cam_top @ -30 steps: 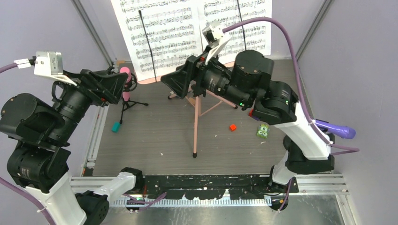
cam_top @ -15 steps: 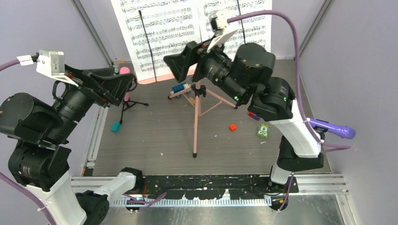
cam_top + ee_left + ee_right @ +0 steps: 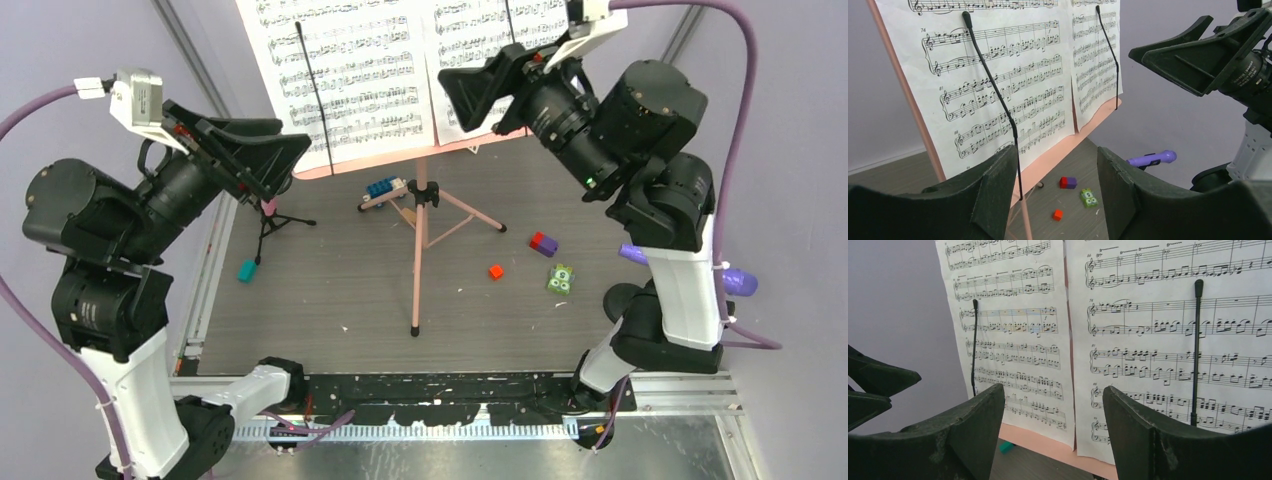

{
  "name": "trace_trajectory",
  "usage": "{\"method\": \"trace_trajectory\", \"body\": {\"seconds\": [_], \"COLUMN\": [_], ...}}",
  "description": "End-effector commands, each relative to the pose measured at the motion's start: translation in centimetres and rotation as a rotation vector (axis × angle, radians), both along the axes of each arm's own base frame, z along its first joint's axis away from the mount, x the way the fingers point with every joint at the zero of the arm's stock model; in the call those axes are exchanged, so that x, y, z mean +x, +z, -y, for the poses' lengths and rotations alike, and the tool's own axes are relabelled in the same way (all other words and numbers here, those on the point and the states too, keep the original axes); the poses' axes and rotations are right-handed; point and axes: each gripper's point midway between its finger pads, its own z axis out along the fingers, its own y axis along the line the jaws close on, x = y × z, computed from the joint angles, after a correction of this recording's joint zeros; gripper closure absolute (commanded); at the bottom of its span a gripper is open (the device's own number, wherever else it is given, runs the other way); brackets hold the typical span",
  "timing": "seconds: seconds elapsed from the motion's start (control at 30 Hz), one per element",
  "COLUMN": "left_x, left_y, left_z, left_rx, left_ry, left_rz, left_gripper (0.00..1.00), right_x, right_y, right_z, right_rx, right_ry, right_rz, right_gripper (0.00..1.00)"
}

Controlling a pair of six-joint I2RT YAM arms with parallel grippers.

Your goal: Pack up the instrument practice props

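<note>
The pink music rack (image 3: 380, 162) stands on tripod legs (image 3: 420, 250) at the back, with two white sheet-music pages (image 3: 345, 70) (image 3: 480, 35) held by black clips. My left gripper (image 3: 295, 160) is open and empty in front of the left page (image 3: 998, 75). My right gripper (image 3: 462, 100) is open and empty in front of the right page (image 3: 1168, 340). The pink microphone (image 3: 268, 207) is mostly hidden behind my left gripper, on its black mount (image 3: 272, 225). The purple microphone (image 3: 738, 281) sticks out behind my right arm, above a black mount (image 3: 625, 298).
A blue toy car (image 3: 380, 188) lies by the rack's pole. Loose blocks lie on the floor: teal (image 3: 246, 270), red (image 3: 495, 271), red-and-purple (image 3: 543, 244) and green (image 3: 560, 279). Purple walls close in on both sides.
Both arms have risen and swung to the right. My right gripper lifted from the pole up to the right page, uncovering the car and the red-and-purple block.
</note>
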Motion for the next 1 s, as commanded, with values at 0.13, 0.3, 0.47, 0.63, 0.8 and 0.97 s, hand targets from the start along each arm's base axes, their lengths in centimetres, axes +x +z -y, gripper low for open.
{"method": "trace_trajectory", "body": {"seconds": [0.13, 0.3, 0.47, 0.63, 0.8, 0.97], "left_x": [0.5, 1.1, 2.0, 3.7, 4.7, 5.8], "left_y": [1.7, 1.2, 1.0, 0.7, 0.8, 0.2], "left_z": [1.1, 1.5, 1.6, 1.1, 0.8, 1.0], "left_rx": [-0.042, -0.038, -0.052, -0.101, -0.137, -0.146], "left_ry": [-0.066, -0.081, -0.076, -0.015, 0.021, 0.028], "left_rz": [0.029, 0.008, -0.012, -0.066, -0.089, -0.126], "left_gripper": [0.39, 0.39, 0.41, 0.5, 0.5, 0.5], "right_x": [0.7, 0.5, 1.2, 1.6, 1.5, 1.5], "right_y": [-1.1, -0.8, -1.0, -1.4, -1.7, -1.7], "right_z": [-0.9, -1.3, -1.6, -1.6, -1.5, -1.4], "right_rx": [0.007, 0.018, 0.027, 0.029, 0.029, 0.031], "right_ry": [0.236, 0.306, 0.298, 0.286, 0.283, 0.278], "right_rz": [-0.053, -0.037, -0.048, -0.053, -0.058, -0.054], "right_gripper": [0.25, 0.25, 0.3, 0.31, 0.31, 0.31]}}
